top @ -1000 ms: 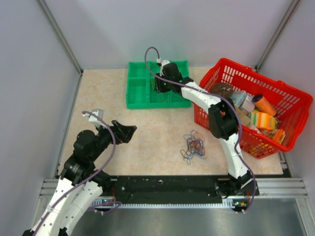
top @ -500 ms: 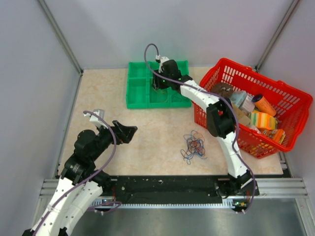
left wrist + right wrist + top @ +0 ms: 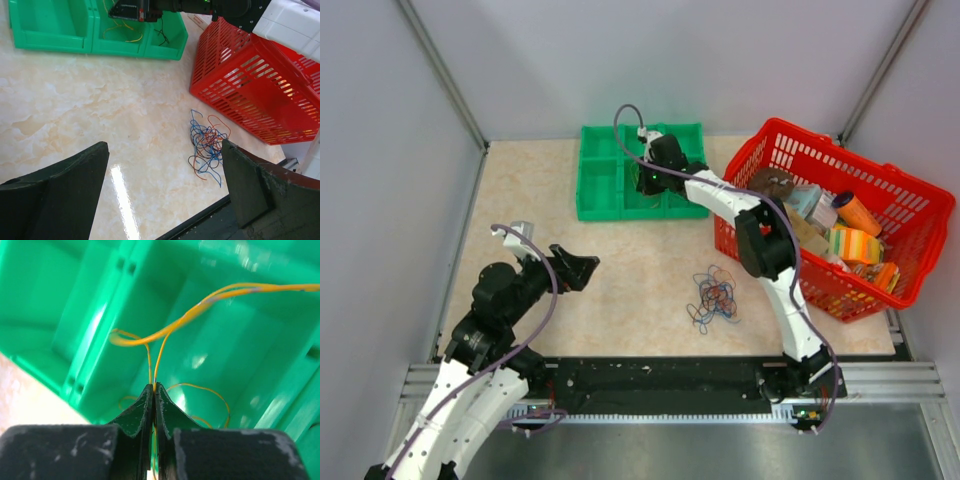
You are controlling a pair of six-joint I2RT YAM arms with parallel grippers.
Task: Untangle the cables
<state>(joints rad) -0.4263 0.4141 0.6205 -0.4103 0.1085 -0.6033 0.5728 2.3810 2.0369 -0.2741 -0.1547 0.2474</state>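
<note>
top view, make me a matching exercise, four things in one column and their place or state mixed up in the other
1. left gripper
2. right gripper
3. cable tangle
4. red basket

a. shut on a yellow cable, over the green tray
b. lying loose on the table
c. open, holding nothing
d. at the right side, filled with goods

Pairs: 1-c, 2-a, 3-b, 4-d

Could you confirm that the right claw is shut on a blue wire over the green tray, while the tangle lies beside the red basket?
Not quite: the wire pinched in the right claw is yellow, not blue, as the right wrist view shows. It is over the green tray, and the tangle lies beside the red basket.
</note>
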